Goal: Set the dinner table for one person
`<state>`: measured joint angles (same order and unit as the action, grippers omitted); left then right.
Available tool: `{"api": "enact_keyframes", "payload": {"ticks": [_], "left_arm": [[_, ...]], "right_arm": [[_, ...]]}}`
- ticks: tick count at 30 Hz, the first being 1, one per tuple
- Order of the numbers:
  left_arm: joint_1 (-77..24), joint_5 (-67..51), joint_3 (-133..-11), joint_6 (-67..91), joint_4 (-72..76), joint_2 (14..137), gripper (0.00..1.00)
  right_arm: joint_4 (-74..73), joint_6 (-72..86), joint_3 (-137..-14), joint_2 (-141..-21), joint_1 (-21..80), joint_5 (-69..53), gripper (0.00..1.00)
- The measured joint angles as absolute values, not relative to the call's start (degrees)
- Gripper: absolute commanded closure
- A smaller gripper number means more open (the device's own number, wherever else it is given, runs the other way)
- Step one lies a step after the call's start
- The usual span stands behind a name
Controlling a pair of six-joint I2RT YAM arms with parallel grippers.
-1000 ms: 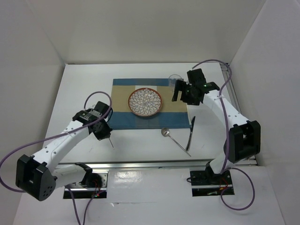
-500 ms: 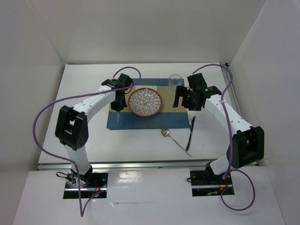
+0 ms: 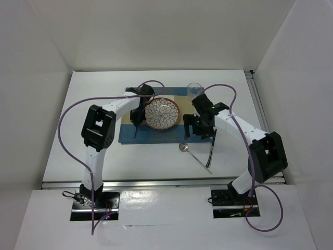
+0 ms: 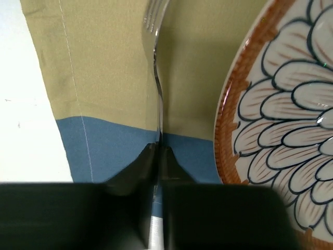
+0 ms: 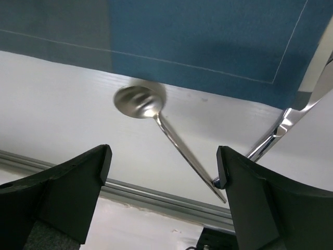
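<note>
my left tool point(image 4: 157, 152) is pressed together on the handle of the fork point(image 4: 155, 78), tines pointing away from the tool, over the striped placemat point(image 4: 104, 73) and just beside the orange rim of the patterned plate point(image 4: 281, 125); i cannot tell whether the fork already touches the cloth

the white table point(image 3: 93, 94) lies under everything, far wider than the placemat at its middle

the step in hand, as i judge it, is laying the fork left of the plate: i want to come straight down with the fork parallel to the plate's edge, leave a clear gap so the metal never knocks the rim, and let go only once it lies flat on the cloth, then lift straight up so it does not drag

my right tool point(image 5: 162, 156) is spread wide, holding nothing, above the spoon point(image 5: 156, 117), which lies on bare table just off the placemat's near edge with the knife point(image 5: 291, 122) to one side; a glass point(image 3: 194, 89) stands at the mat's far right corner
</note>
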<state>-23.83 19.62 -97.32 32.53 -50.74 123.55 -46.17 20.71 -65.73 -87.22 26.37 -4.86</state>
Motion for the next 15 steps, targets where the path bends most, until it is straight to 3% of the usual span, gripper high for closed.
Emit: {"api": "enact_keyframes", "payload": {"ticks": [4, 6, 8, 15], "left_arm": [[-23.0, 17.61, -97.62, 31.97, -49.95, 123.55, 0.44], [-22.7, 16.6, -97.62, 31.68, -49.63, 123.5, 0.38], [-22.48, 16.12, -97.62, 31.62, -49.76, 123.22, 0.33], [-22.33, 12.03, -96.88, 31.62, -51.11, 115.55, 0.33]], "right_arm": [[-46.46, 21.1, -62.7, -89.91, 27.81, -4.84, 0.24], [-47.0, 21.1, -61.47, -90.39, 28.93, -4.93, 0.28], [-47.22, 21.04, -61.12, -90.89, 29.71, -5.32, 0.28], [-47.2, 19.97, -61.06, -95.72, 30.55, -6.92, 0.32]]}}
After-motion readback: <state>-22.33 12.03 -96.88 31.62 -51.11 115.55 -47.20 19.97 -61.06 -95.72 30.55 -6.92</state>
